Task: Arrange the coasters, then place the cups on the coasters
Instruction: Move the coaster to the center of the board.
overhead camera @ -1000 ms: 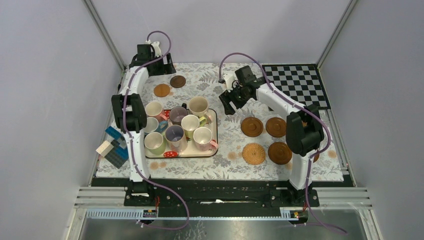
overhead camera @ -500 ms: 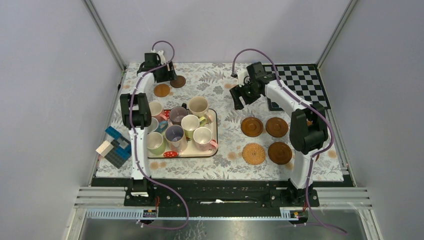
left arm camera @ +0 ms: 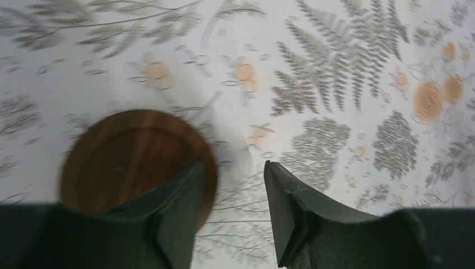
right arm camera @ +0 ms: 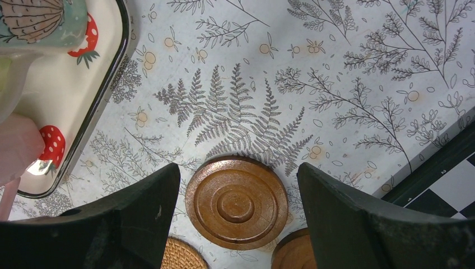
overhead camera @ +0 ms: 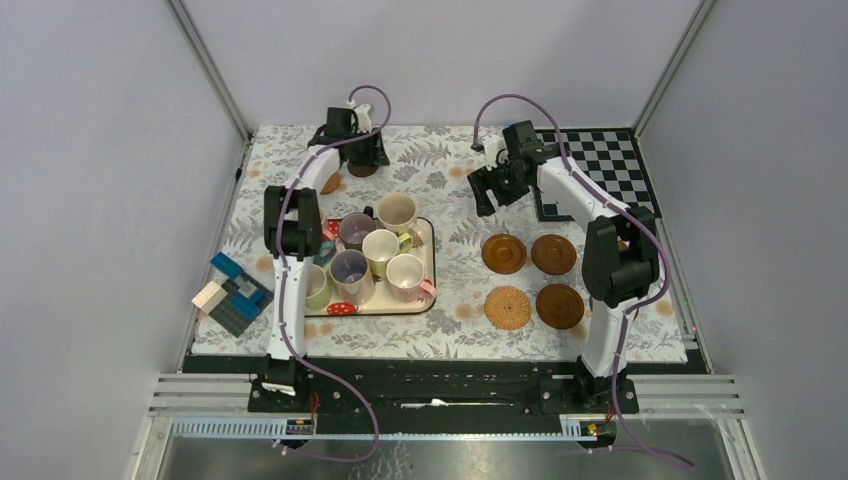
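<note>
Several cups [overhead camera: 381, 246] stand on the strawberry-print tray [overhead camera: 432, 262]; my left arm hides some of them. Four coasters lie in a square at the right: two ringed wooden ones [overhead camera: 504, 253] [overhead camera: 552, 254], a woven one [overhead camera: 508, 307] and a dark one [overhead camera: 560, 306]. At the far edge, my left gripper [overhead camera: 365, 152] hangs over a dark coaster [left arm camera: 131, 159], with a tan coaster [overhead camera: 330, 183] beside it. Its jaws [left arm camera: 234, 168] stand partly apart with only cloth between them; the left finger overlaps the disc's right edge. My right gripper [right arm camera: 238, 171] is open above bare cloth, behind the ringed coasters [right arm camera: 236, 202].
A checkerboard mat [overhead camera: 600, 165] lies at the back right. Blue and wooden blocks [overhead camera: 230, 292] sit left of the tray. In the right wrist view the tray's corner [right arm camera: 84, 129] and a pink cup [right arm camera: 17, 145] show at the left.
My left gripper has swung right along the far edge, from the back corner to above the dark coaster, and its jaws have narrowed. My right gripper has moved back and to the right.
</note>
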Controlling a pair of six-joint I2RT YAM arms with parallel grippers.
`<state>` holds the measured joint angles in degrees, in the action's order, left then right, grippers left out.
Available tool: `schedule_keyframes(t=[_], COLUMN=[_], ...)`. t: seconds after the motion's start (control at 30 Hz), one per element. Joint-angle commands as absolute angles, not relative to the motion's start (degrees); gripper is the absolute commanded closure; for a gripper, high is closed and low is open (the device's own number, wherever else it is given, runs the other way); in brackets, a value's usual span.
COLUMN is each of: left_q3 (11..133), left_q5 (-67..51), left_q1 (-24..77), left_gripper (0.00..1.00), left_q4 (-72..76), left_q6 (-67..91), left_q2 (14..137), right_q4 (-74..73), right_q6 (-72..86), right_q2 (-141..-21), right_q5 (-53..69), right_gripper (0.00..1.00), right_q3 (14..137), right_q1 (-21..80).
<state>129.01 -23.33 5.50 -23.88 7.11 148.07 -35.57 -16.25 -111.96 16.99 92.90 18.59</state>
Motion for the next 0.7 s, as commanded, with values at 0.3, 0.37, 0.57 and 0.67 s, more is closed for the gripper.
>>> schedule_keyframes(t=[0.3, 0.37, 0.57, 0.67], left_q3=[124.83, 125.04, 126.57, 128.15], left_q5=[-30.65, -30.06, -21.15, -19.28], left_q1=[12.16, 10.08, 5.99, 5.62], left_gripper=[0.43, 0.4, 0.35, 0.34], left_q4=[-26.95, -24.47, -20.16, -21.15], left_q6=[5.4, 8.32, 10.67, 10.02], left_q2=[141.13, 140.01, 139.9, 141.64], right_q4=[-36.55, -36.27, -36.17, -36.03], right_q6=[-16.7, -16.63, -16.22, -15.98], right_q2=[-110.5, -110.36, -110.36, -110.35], right_q5=[17.48, 17.56, 18.21, 18.07], right_gripper=[0.17, 0.17, 0.17, 0.17], right_q3=[95.76, 95.6, 95.26, 95.39], right_q1=[17.68, 17.67, 17.67, 17.67])
